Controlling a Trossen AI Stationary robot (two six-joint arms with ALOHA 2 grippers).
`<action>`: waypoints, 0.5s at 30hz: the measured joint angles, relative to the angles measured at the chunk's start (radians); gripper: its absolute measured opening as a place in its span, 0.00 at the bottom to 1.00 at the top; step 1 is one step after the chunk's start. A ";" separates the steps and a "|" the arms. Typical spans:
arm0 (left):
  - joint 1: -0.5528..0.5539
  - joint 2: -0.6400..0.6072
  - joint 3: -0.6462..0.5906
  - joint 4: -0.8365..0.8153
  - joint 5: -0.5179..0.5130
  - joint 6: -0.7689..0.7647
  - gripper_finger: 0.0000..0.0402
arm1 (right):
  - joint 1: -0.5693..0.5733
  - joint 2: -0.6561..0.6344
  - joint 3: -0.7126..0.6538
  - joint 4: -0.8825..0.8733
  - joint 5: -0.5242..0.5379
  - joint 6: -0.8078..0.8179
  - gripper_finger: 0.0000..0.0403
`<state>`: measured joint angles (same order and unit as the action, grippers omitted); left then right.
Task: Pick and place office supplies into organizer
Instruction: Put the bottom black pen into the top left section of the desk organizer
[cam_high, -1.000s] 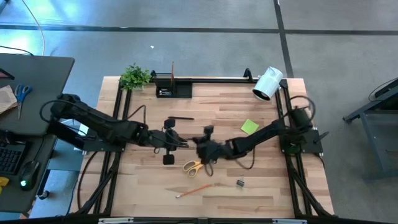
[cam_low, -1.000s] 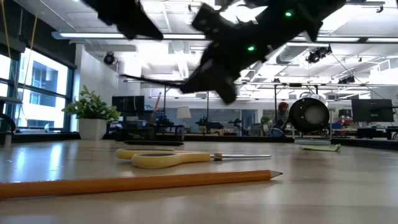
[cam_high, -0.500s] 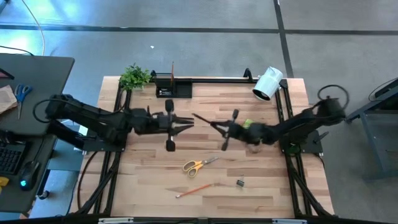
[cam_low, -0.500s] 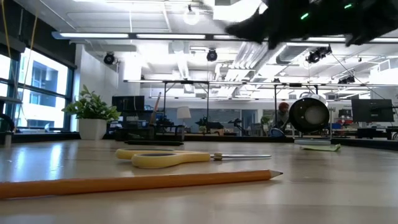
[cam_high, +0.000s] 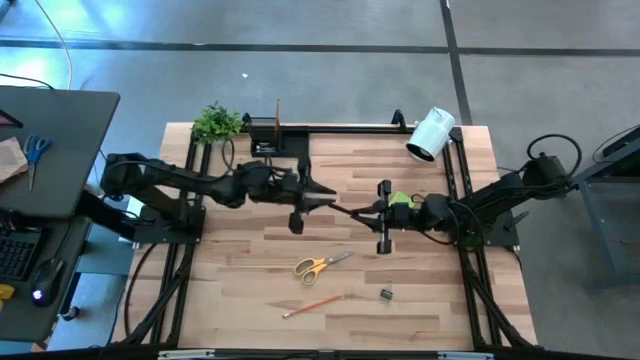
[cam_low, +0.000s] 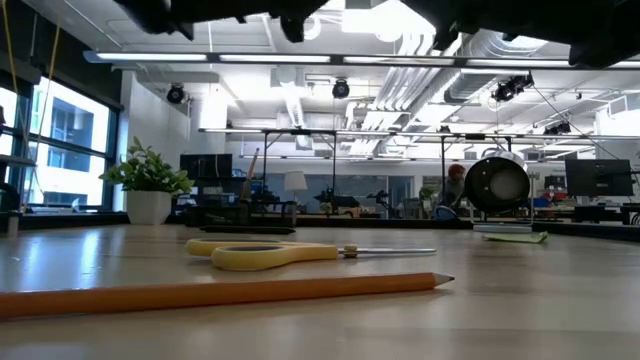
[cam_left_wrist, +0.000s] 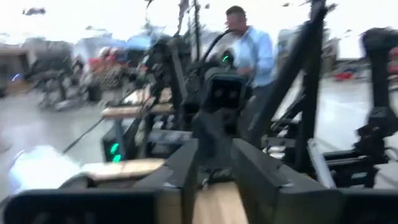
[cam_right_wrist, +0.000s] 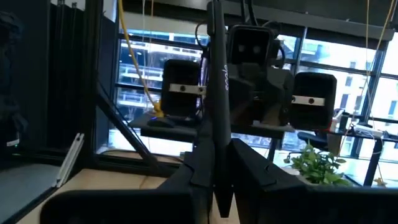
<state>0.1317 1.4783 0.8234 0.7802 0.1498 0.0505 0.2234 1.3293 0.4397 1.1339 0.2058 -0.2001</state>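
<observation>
The right gripper (cam_high: 352, 211), mid-table, clamps a black pen (cam_right_wrist: 216, 106) that points at the left gripper (cam_high: 325, 203) just beside it. The left's fingers stand slightly open. The organizer (cam_high: 278, 140) sits at the far edge, nearer the left arm.

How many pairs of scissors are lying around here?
2: yellow-handled scissors on the wooden table's near middle, and blue-handled scissors on the dark side desk far left. Others may hide inside the organizer.
</observation>
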 joint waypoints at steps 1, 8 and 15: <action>0.000 0.015 0.000 0.039 0.019 0.004 0.27 | 0.000 0.000 0.000 0.005 0.000 -0.001 0.05; -0.001 0.036 0.000 0.091 0.118 0.047 0.46 | 0.000 0.000 0.000 0.015 -0.047 0.009 0.06; -0.017 0.036 0.000 0.127 0.135 0.050 0.46 | -0.001 0.000 0.001 -0.045 0.030 0.019 0.06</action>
<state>0.1151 1.5146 0.8238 0.9069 0.2844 0.1009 0.2225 1.3293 0.4404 1.0888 0.2359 -0.1808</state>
